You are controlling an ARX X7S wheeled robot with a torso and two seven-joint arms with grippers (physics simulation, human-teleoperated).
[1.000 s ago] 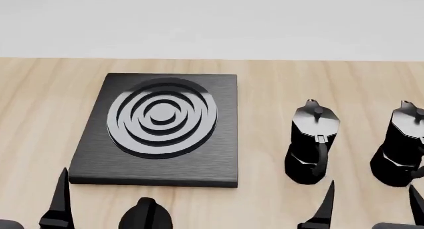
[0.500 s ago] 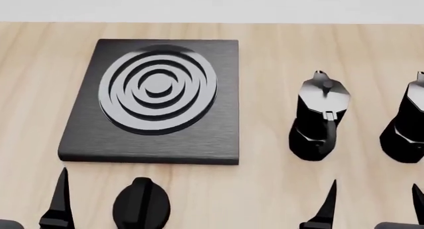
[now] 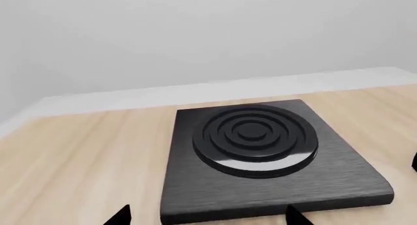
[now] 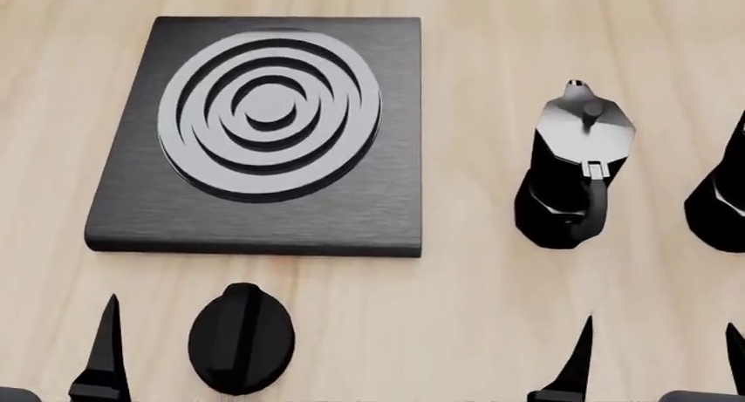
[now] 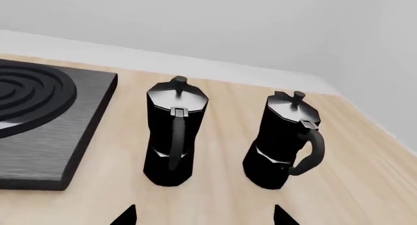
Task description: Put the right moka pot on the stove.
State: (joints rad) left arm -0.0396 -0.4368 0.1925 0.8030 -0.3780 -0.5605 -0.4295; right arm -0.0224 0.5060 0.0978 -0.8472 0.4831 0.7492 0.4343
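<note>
The right moka pot (image 5: 286, 142), black and faceted with a grey lid and a handle, stands on the wooden table. The head view cuts it off at the right edge (image 4: 721, 201). An identical pot (image 4: 577, 171) stands to its left. The stove (image 4: 291, 219), a dark-grey slab with a silver ring burner, lies left of both pots and has nothing on it. My right gripper (image 5: 205, 216) is open and empty, on the near side of the two pots and apart from them; it also shows in the head view (image 4: 655, 367). My left gripper (image 3: 208, 217) is open and empty at the stove's near edge.
A black oval knob (image 4: 241, 338) lies on the table just in front of the stove, between my two grippers. One left finger (image 4: 105, 354) shows at the bottom left. The table's far edge and a pale wall show in both wrist views.
The head view has tilted down: stove and pots slid up the picture, the wall left the view and the knob came fully in. Both grippers keep their places in the picture.
</note>
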